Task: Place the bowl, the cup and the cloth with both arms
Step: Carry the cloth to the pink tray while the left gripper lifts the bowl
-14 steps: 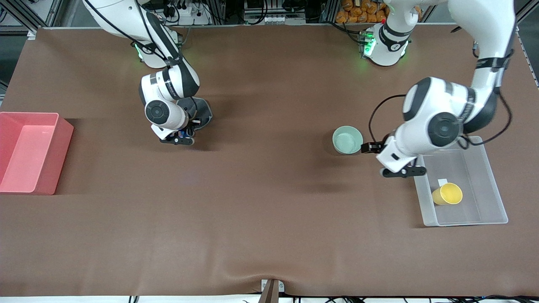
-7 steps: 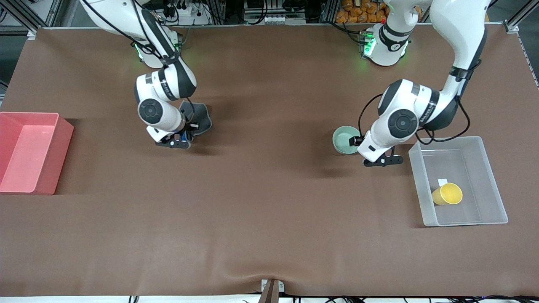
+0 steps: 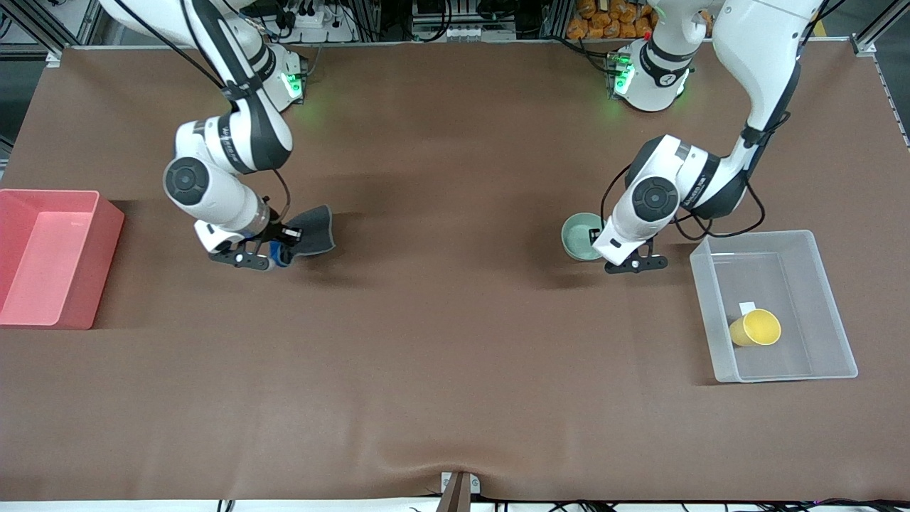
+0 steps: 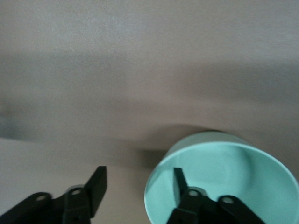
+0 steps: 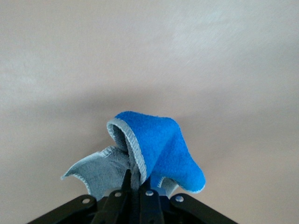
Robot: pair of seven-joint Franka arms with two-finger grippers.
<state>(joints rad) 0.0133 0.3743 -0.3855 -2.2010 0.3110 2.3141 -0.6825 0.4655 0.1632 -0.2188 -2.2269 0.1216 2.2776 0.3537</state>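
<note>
The mint-green bowl (image 3: pixel 581 235) sits on the brown table beside the clear bin. My left gripper (image 3: pixel 601 245) is open at its rim; in the left wrist view one finger (image 4: pixel 180 184) is inside the bowl (image 4: pixel 233 175) and the other finger (image 4: pixel 96 186) is outside. My right gripper (image 3: pixel 277 249) is shut on the dark grey cloth (image 3: pixel 313 231), which hangs from it over the table; its blue underside shows in the right wrist view (image 5: pixel 161 144). The yellow cup (image 3: pixel 755 328) stands upright in the clear bin (image 3: pixel 825 284).
A pink bin (image 3: pixel 50 256) stands at the right arm's end of the table. The clear bin stands at the left arm's end. The table is covered by a brown mat (image 3: pixel 455 341).
My right gripper has moved toward the pink bin, carrying the cloth. My left gripper has come down from over the clear bin to the bowl's rim.
</note>
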